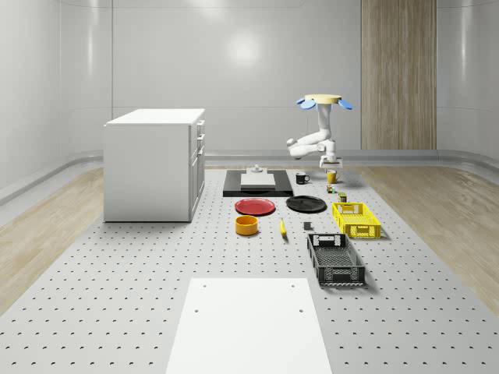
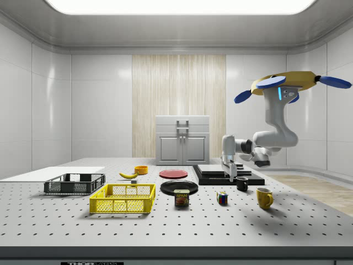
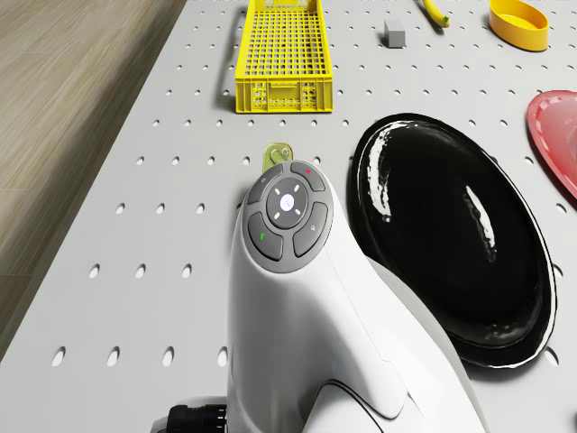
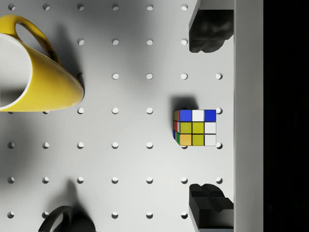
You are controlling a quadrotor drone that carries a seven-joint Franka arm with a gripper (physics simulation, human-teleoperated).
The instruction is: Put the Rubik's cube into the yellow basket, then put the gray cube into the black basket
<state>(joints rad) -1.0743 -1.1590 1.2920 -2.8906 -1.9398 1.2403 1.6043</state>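
The Rubik's cube (image 4: 195, 127) lies on the perforated table, directly beneath the gap of my open gripper (image 4: 208, 117); one dark finger (image 4: 207, 34) shows on either side of it. From the side, the gripper (image 2: 231, 175) hangs a little above the table, over the Rubik's cube (image 2: 222, 197), and touches nothing. The drone (image 1: 323, 101) hovers high over the table's far right part. The yellow basket (image 1: 356, 219) stands nearer the front, with the black basket (image 1: 335, 259) in front of it. Left of the yellow basket sits the small gray cube (image 1: 307, 227).
A yellow mug (image 4: 34, 72) and a black mug (image 4: 63, 220) stand close to the cube. A can (image 2: 182, 197), a black plate (image 3: 451, 234), a red plate (image 1: 255, 206), an orange bowl (image 1: 247, 225) and a banana (image 1: 282, 227) lie nearby. A white cabinet (image 1: 154, 164) stands far left.
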